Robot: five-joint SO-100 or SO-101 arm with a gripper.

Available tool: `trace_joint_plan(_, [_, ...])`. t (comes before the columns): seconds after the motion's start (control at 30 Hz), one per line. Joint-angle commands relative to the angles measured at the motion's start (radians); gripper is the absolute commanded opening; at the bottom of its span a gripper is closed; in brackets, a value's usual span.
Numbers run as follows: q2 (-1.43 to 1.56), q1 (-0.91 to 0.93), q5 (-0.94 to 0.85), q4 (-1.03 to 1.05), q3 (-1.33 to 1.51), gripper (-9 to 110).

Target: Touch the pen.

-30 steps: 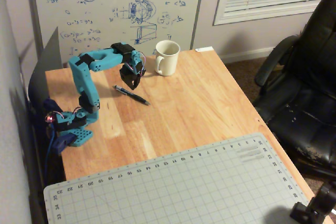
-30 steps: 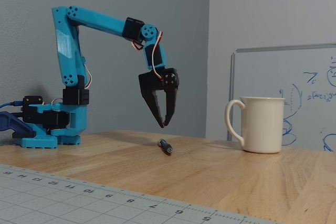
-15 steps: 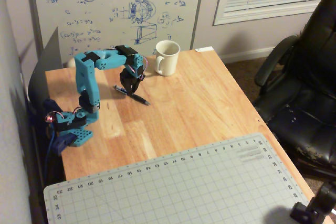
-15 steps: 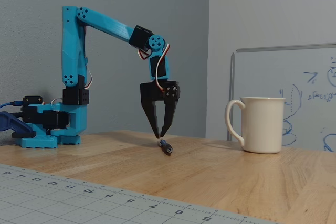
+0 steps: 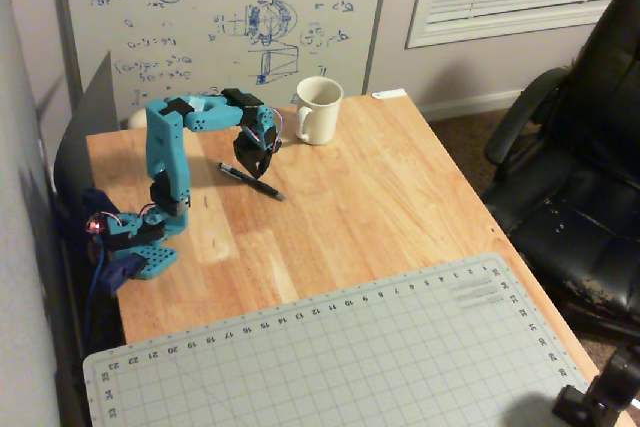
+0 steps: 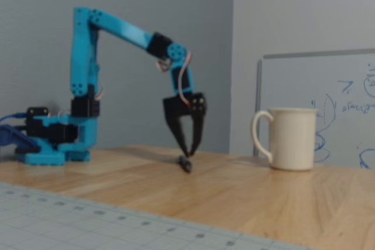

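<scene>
The pen (image 5: pixel 268 189) is thin and dark and lies flat on the wooden table (image 5: pixel 380 207), slanting from upper left to lower right in the overhead view. In the fixed view only its near end (image 6: pixel 185 164) shows, end-on. My gripper (image 5: pixel 254 173) points straight down over the pen's left half. In the fixed view the gripper (image 6: pixel 188 153) has its black fingers closed to a narrow V, with the tips together just above the pen or touching it; I cannot tell which. It holds nothing.
A white mug (image 5: pixel 318 109) stands to the right of the gripper and behind it; it also shows in the fixed view (image 6: pixel 291 139). A grey cutting mat (image 5: pixel 330 357) covers the table's near part. A black office chair (image 5: pixel 580 177) stands at the right. A whiteboard (image 5: pixel 220 17) leans behind.
</scene>
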Motion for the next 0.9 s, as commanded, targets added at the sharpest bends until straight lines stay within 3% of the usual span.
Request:
trace_joint_plan(0.0, [-0.003, -0.011, 0.002, -0.015, -0.071, 1])
trace_joint_plan(0.87, [0.052, 0.048, 0.002, -0.015, -0.08, 1])
